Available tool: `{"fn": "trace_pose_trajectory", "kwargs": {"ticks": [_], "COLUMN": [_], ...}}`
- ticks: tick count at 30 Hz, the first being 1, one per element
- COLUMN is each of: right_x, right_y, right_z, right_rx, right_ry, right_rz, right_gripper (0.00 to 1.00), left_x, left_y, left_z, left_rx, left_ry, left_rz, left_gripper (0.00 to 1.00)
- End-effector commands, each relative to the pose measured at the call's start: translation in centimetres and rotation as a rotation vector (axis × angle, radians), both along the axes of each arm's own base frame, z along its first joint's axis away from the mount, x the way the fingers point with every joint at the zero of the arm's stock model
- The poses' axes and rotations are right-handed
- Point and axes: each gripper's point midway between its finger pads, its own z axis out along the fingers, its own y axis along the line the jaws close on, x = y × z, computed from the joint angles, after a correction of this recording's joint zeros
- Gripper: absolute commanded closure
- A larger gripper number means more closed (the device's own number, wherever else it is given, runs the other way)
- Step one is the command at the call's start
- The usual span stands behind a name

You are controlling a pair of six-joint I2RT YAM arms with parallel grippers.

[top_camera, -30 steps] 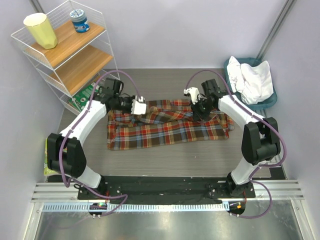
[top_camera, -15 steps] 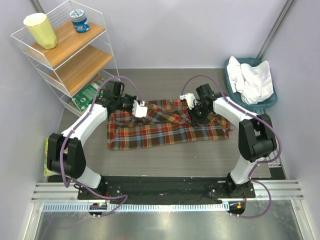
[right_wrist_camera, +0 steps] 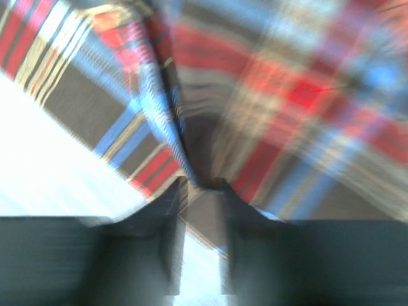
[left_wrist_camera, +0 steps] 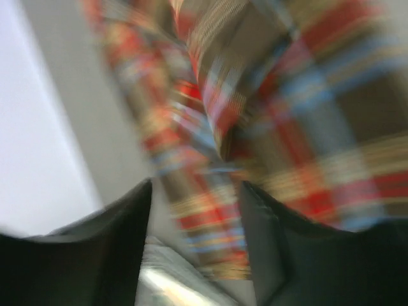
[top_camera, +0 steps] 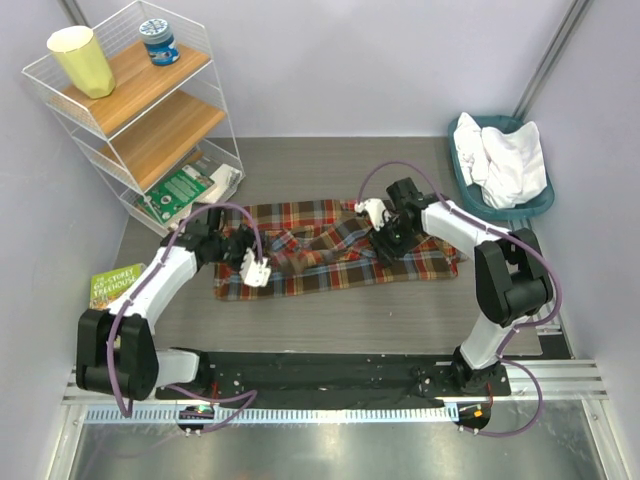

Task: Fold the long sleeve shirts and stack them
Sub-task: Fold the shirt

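The plaid long sleeve shirt (top_camera: 330, 268) lies spread across the middle of the table, with folds bunched along its upper half. My left gripper (top_camera: 255, 272) hovers over its front left part. In the blurred left wrist view that gripper (left_wrist_camera: 194, 191) is open, nothing between its fingers and plaid cloth (left_wrist_camera: 319, 95) beyond them. My right gripper (top_camera: 377, 216) sits on the shirt's upper right folds. Its jaws (right_wrist_camera: 201, 188) stand slightly apart, a raised ridge of plaid (right_wrist_camera: 287, 83) ending right at the tips. The white shirt (top_camera: 508, 160) lies crumpled in the teal basket (top_camera: 462, 135).
A white wire shelf (top_camera: 150, 110) stands at the back left, holding a yellow cup (top_camera: 82, 60) and a blue jar (top_camera: 158, 41). A green package (top_camera: 180, 190) leans at its foot. A green booklet (top_camera: 115, 285) lies at the left table edge.
My left gripper let go of the plaid and swung from the shirt's back edge toward its front left. My right gripper shifted slightly left and its jaws parted. The shirt's back part now lies flatter.
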Motion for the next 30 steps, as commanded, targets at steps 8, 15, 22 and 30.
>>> {"fn": "trace_pose_trajectory", "kwargs": {"ticks": [8, 15, 22, 30], "right_x": [-4.2, 2.1, 9.1, 10.5], "right_y": [2.5, 5.3, 6.9, 8.7], "right_z": [4.9, 8.3, 7.5, 5.1], "right_rx": [0.093, 0.173, 0.14, 0.156], "right_ry": [0.017, -0.085, -0.138, -0.092], "right_rz": [0.21, 0.106, 0.002, -0.034], "right_gripper": [0.3, 0.47, 0.56, 0.5], "left_x": [-8.2, -5.0, -2.9, -1.1], "left_y": [4.7, 1.9, 0.4, 1.2], "left_z": [-0.7, 1.7, -2.1, -5.2], "left_rx": [-0.035, -0.25, -0.192, -0.193], "left_ry": [0.503, 0.955, 1.19, 1.23], "left_rz": [0.195, 0.614, 0.993, 1.242], "left_gripper": [0.27, 0.42, 0.47, 0.41]}}
